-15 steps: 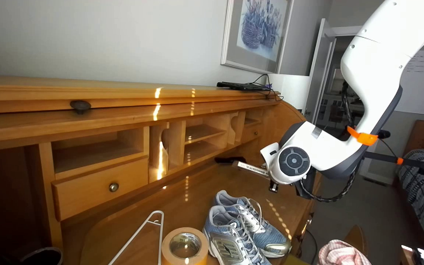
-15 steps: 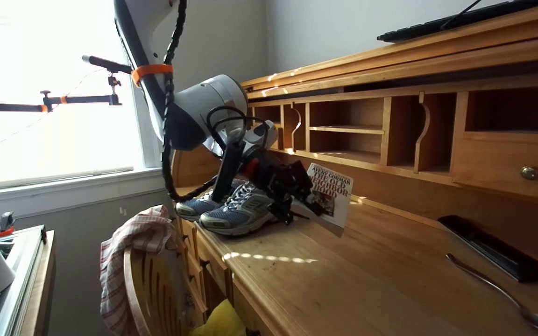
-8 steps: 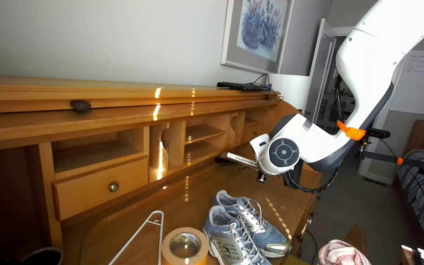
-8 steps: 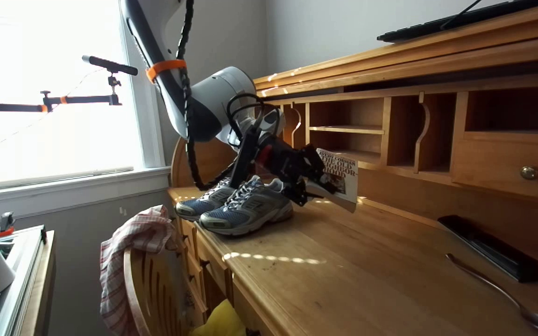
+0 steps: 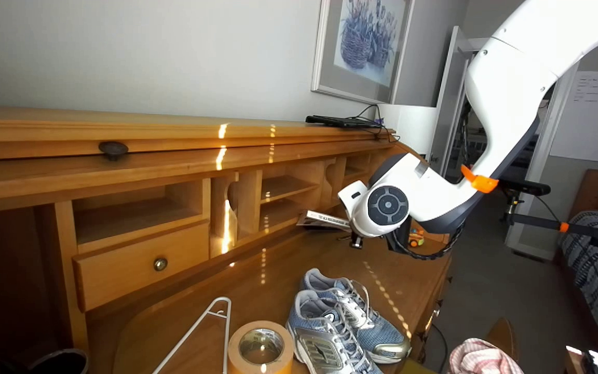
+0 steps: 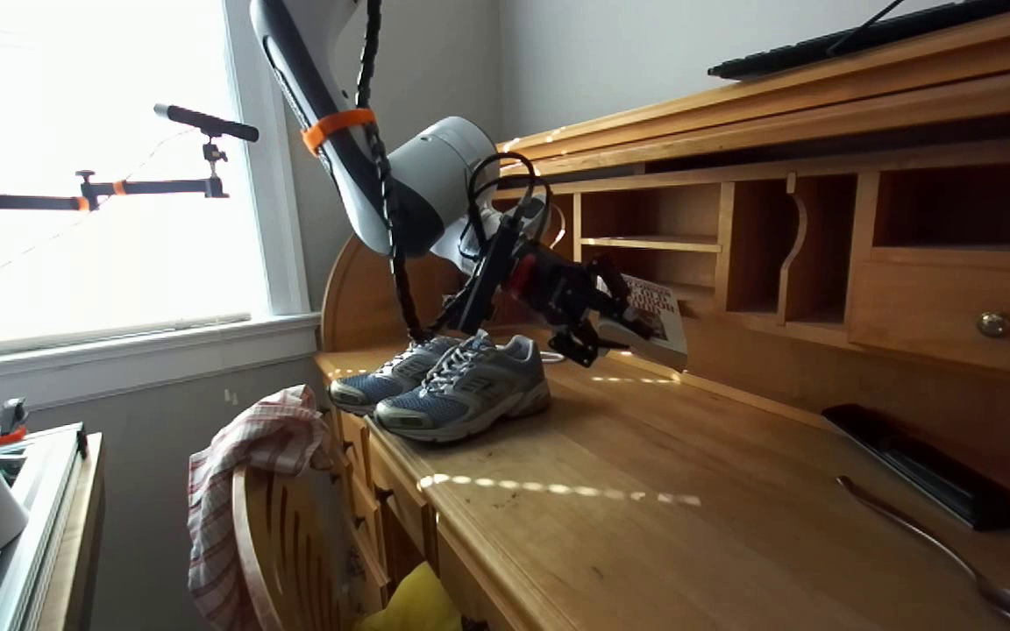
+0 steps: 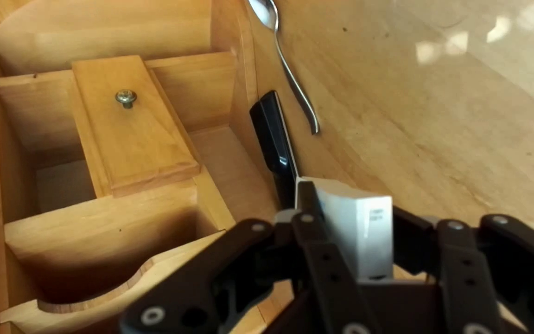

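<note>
One desk [image 6: 689, 469] carries two shoes [image 6: 444, 393]; above it our one gripper [image 7: 357, 218] grasps one book [image 6: 658, 307], its long axis running outward from the grip, top end toward the pigeonholes [image 6: 650, 244]. We also count one tape roll [image 5: 234, 347] and one spoon [image 7: 290, 76] on the desk.

1 white-covered paperback book [image 6: 665, 317] carries reddish capitals above a small darker picture (partly hidden by the pincer [image 7: 351, 204]). Clasped between the pincer's 2 sides, it hangs tilted above the tabletop [image 6: 645, 456], close to the pigeonholes [image 6: 650, 244]. Its lettered white spine [image 5: 328, 218] slopes down toward the pincer in an exterior view.
</note>
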Controlling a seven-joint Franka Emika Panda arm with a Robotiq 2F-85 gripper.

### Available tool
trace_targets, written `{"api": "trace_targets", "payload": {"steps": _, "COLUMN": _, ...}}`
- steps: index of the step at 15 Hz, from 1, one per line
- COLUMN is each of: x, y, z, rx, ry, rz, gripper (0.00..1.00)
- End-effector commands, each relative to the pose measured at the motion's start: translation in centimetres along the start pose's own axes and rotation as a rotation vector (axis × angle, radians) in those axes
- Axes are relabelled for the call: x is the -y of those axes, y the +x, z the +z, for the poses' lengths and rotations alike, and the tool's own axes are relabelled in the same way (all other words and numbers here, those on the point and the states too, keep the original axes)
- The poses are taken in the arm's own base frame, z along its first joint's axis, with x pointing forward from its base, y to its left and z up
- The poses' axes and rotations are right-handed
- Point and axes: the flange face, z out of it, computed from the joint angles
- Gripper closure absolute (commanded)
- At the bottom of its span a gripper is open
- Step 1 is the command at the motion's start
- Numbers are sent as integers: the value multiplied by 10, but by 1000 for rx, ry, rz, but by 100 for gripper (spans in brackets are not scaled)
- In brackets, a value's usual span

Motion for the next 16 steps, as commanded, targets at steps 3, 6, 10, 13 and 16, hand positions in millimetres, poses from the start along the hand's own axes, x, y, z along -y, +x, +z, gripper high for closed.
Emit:
{"api": "trace_targets", "payload": {"steps": 3, "x": -3, "y": 21, "z": 0, "rx": -77, "ry": -11, "rz": -81, "gripper": 94}}
{"api": "trace_targets", "payload": {"steps": 6, "x": -4, "y": 24, "z": -7, "rx": -109, "ry": -22, "rz": -101, "gripper": 94}}
{"api": "trace_targets", "payload": {"steps": 10, "x": -4, "y": 21, "z": -22, "rx": -119, "ry": -9, "rz": -121, "gripper": 94}}
{"api": "trace_targets", "payload": {"steps": 13, "x": -5, "y": 15, "z": -34, "rx": -123, "ry": 2, "rz": -123, "gripper": 94}}
{"api": "trace_targets", "payload": {"steps": 16, "x": -8, "y": 6, "z": -47, "rx": -123, "ry": 6, "rz": -116, "gripper": 94}}
